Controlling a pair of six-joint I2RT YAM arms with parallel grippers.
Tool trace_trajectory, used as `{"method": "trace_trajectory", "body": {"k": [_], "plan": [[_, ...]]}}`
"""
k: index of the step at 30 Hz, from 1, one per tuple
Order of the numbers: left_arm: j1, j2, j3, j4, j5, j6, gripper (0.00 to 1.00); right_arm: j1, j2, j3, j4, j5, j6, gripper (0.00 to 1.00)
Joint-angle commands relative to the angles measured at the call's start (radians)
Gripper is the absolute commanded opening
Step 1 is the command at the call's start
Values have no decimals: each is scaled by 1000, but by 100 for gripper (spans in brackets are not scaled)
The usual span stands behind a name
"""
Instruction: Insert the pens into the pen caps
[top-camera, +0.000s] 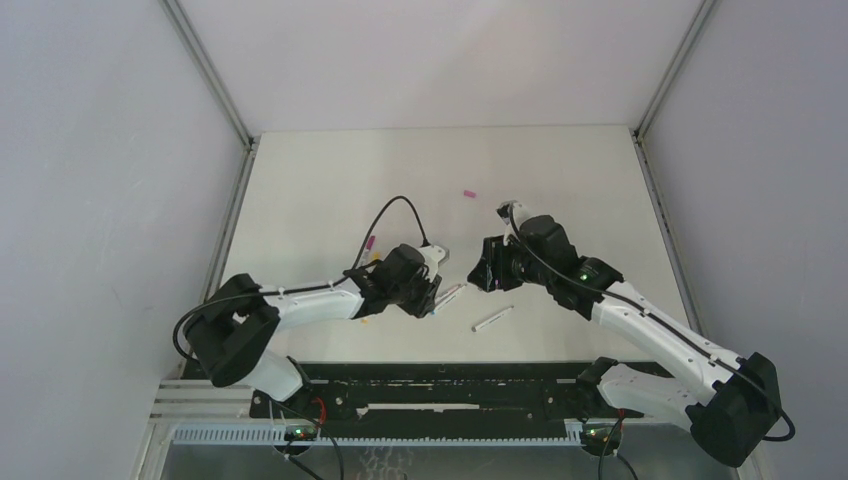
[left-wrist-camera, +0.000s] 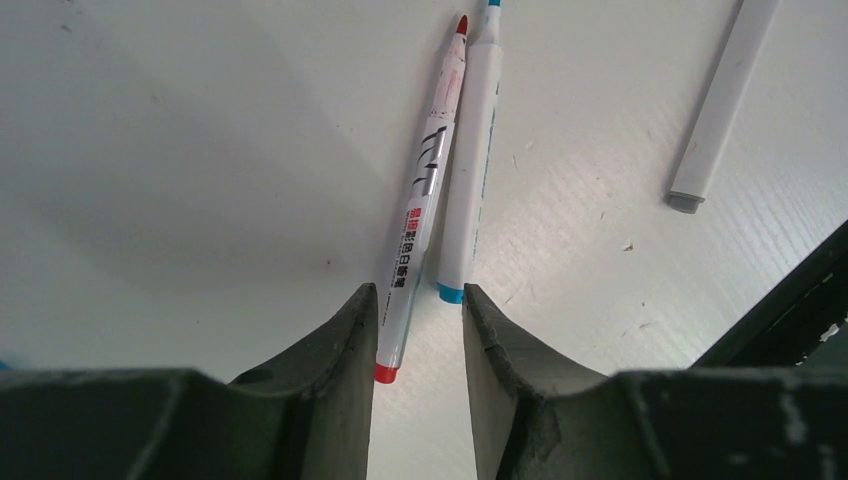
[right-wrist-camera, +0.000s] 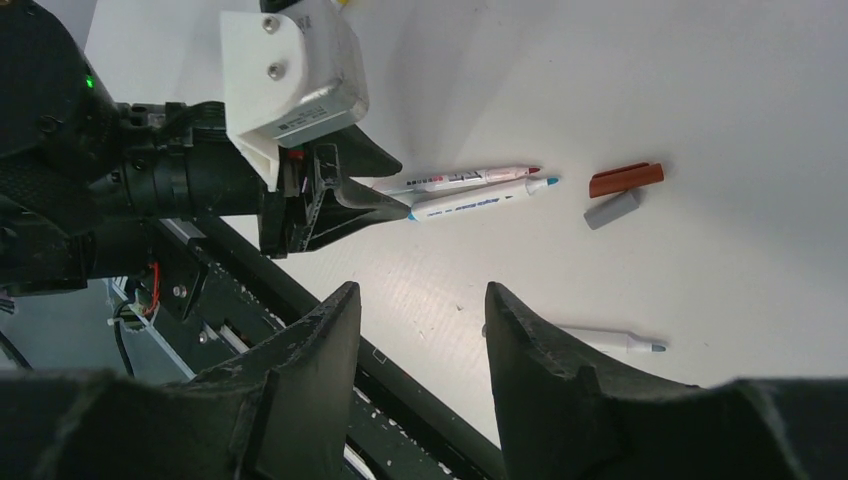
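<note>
Left pincer (left-wrist-camera: 417, 320): open, its fingers low over the table (left-wrist-camera: 200, 150), straddling the near ends of two pens at lower centre of the left wrist view. I cannot tell whether a finger touches the red-ended barrel.
Right pincer (right-wrist-camera: 422, 305): open and empty, held above the table.
Red-tipped pen (left-wrist-camera: 425, 190): lying flat and uncapped, side against the blue-tipped pen (left-wrist-camera: 470, 160).
Third pen (left-wrist-camera: 722, 100): upper right, apart from the pair.
Dark red cap (right-wrist-camera: 626, 179): just right of the pair's tips, close beside the grey cap (right-wrist-camera: 611, 210).
Pink cap (top-camera: 468, 193): alone, upper centre of the table.
</note>
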Motion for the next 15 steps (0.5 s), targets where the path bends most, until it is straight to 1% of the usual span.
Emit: {"method": "trace_trajectory", "body": {"k": [1, 7, 15], "plan": [[-5, 19, 57, 31, -13, 6, 38, -10, -12, 3, 46, -10, 14, 47], [-5, 21, 58, 35, -56, -8, 31, -14, -18, -6, 48, -12, 20, 46], [-11, 41, 55, 40, -58, -3, 29, -17, -20, -10, 50, -16, 22, 46]]}}
